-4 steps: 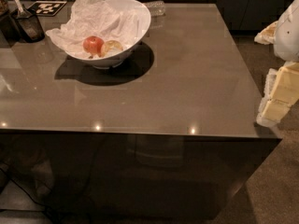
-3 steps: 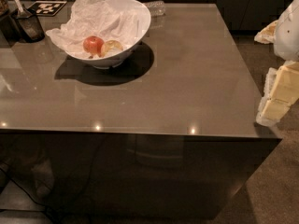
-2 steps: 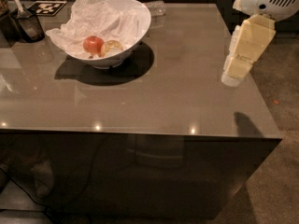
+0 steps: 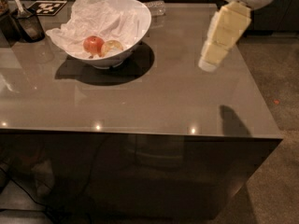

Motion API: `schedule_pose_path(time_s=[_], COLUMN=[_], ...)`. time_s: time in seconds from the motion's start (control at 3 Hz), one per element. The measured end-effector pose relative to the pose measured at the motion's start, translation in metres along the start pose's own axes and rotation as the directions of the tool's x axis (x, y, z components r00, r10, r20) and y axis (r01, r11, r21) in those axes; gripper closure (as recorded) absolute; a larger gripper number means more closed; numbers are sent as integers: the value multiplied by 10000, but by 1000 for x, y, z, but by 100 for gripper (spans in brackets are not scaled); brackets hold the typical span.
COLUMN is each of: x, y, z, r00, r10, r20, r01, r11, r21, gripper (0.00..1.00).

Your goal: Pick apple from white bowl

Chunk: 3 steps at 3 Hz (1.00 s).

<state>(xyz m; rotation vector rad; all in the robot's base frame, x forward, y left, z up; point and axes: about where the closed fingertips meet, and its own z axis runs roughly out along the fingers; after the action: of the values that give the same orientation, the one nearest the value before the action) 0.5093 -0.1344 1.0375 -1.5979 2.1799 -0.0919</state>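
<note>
A small red apple lies inside a large white bowl at the back left of a grey table. A pale yellowish round thing lies beside the apple on its right. Crumpled white paper fills the bowl's left and back side. My pale yellow gripper hangs on a white arm over the table's right part, well to the right of the bowl and above the surface. It holds nothing that I can see.
A dark cup with a utensil stands at the far left edge. A black-and-white marker card lies behind it. A clear plastic item lies behind the bowl. The table's right edge drops to carpet.
My arm has swung in from off the table's right side to over the table's right part and a little further left. The bowl and apple have not moved.
</note>
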Motion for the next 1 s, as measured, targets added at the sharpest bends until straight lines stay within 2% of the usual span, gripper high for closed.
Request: schedule_pose_path(time_s=[0.33, 0.67, 1.0], x=[-56, -77, -78], y=[-21, -20, -21], z=[-5, -13, -14], r00=[9989, 9955, 9951], r10=[-267, -576, -580], r20=[380, 751, 802], r01=[253, 535, 530], r11=[9990, 9970, 9966], r21=[372, 558, 631], gripper=[0, 0, 0])
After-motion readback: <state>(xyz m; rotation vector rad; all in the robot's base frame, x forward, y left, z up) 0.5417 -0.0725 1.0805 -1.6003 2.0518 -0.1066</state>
